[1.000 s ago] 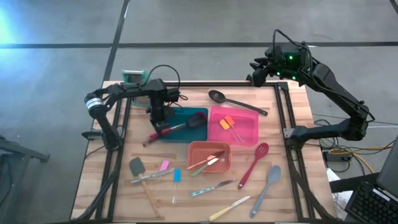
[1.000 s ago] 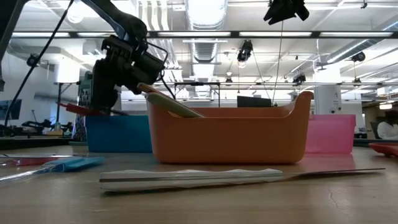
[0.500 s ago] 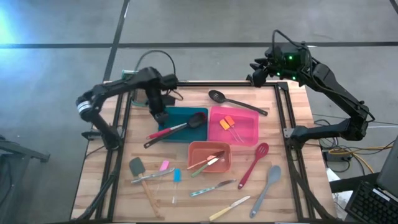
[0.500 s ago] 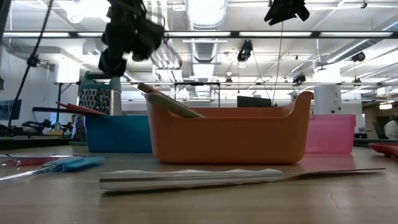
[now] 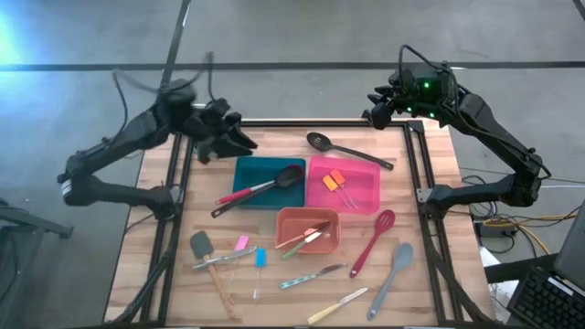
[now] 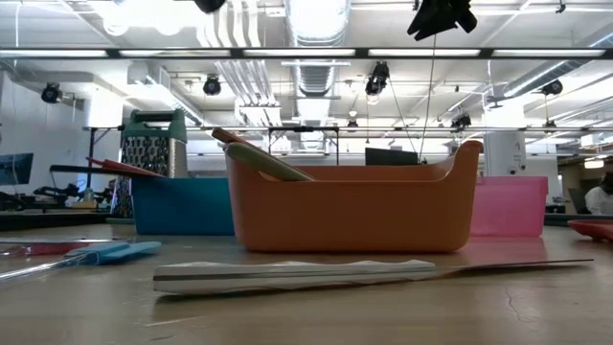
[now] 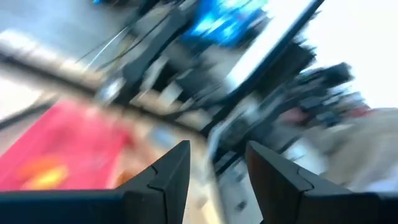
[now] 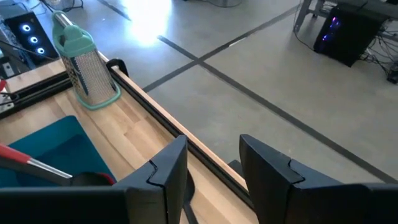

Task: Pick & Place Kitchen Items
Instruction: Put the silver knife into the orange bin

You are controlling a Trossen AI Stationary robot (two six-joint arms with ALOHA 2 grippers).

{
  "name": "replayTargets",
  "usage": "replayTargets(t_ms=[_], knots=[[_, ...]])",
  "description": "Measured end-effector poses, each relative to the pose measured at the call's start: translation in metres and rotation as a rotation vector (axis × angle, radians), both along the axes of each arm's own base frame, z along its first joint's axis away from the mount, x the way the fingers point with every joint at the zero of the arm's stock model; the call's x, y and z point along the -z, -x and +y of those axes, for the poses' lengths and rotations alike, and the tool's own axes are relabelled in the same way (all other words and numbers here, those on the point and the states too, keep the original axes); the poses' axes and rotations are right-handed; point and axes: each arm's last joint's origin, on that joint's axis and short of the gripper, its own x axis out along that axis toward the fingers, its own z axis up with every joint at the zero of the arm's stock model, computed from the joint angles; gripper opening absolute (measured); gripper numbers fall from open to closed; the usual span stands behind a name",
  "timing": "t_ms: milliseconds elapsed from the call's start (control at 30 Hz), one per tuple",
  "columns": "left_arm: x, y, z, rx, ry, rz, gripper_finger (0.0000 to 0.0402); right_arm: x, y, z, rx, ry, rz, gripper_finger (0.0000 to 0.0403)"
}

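Box grater (image 8: 86,68) behind blue tray (image 5: 259,171), pink tray (image 5: 352,185) beside

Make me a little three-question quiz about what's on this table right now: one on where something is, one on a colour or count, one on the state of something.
1. Where does the red-handled spoon with the black bowl lie?
A. across the blue tray
B. inside the pink tray
C. on the floor

2. How many trays are on the table?
A. one
B. three
C. five

3. How are the fingers of the left gripper?
A. clamped on a knife
B. apart, holding nothing
C. shut on the grater

Answers:
1. A: the red-handled spoon rests across the blue tray, its handle sticking out past the rim.
2. B: the blue tray, the pink tray and the orange tray sit together mid-table.
3. B: the left gripper shows a clear gap between its fingers with nothing in it, raised near the table's back left corner.
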Motion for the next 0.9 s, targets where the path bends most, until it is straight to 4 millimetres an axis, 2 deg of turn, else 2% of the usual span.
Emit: replayTargets(t_ms=[133, 300, 467, 633, 800, 900], knots=[[0.003, 0.009, -0.011, 0.075, 0.039, -0.203, 0.0159, 0.0, 0.0, 0.0, -0.001, 0.002, 0.0, 0.0137], [0.021, 0.016, -0.021, 0.112, 0.107, -0.371, 0.0154, 0.0, 0.0, 0.0, -0.001, 0.001, 0.001, 0.013], [0.038, 0.022, -0.033, -0.03, 0.117, -0.449, 0.0127, 0.001, 0.003, 0.003, -0.024, -0.023, 0.014, 0.0128], [0.046, 0.021, -0.052, -0.163, -0.014, -0.421, 0.0066, 0.003, 0.009, 0.008, -0.027, -0.049, 0.044, 0.0133], [0.032, 0.019, -0.07, -0.228, -0.115, -0.337, 0.0013, 0.002, 0.014, 0.012, -0.028, -0.05, 0.044, 0.0131], [0.022, 0.016, -0.08, -0.264, -0.184, -0.238, 0.0005, 0.0, 0.016, 0.014, -0.049, -0.056, 0.031, 0.0125]])
